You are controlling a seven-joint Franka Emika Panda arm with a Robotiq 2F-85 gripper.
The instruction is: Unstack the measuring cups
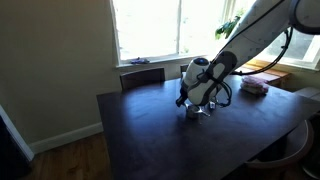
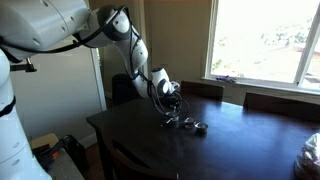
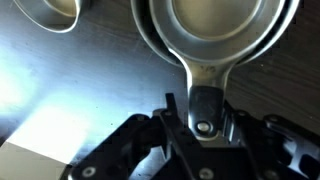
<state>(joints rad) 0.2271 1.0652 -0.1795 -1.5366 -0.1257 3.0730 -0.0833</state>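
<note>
The measuring cups [image 3: 215, 25] are shiny silvery, nested in a stack at the top of the wrist view, and their handle [image 3: 205, 85] points down into my jaws. A separate cup [image 3: 45, 12] lies at the top left. My gripper [image 3: 205, 118] is closing on the stack's handle. In both exterior views the gripper [image 1: 192, 103] [image 2: 170, 110] is low over the dark table, on the cups [image 1: 196, 113] [image 2: 186, 124]. Two loose cups sit just beside them.
The dark wooden table [image 1: 150, 140] stands by a bright window. A flat pinkish-white stack [image 1: 254, 87] lies on the far side. Chairs [image 1: 142, 76] stand along the table's edges. A whitish bag-like thing [image 2: 310, 155] is at the table's corner.
</note>
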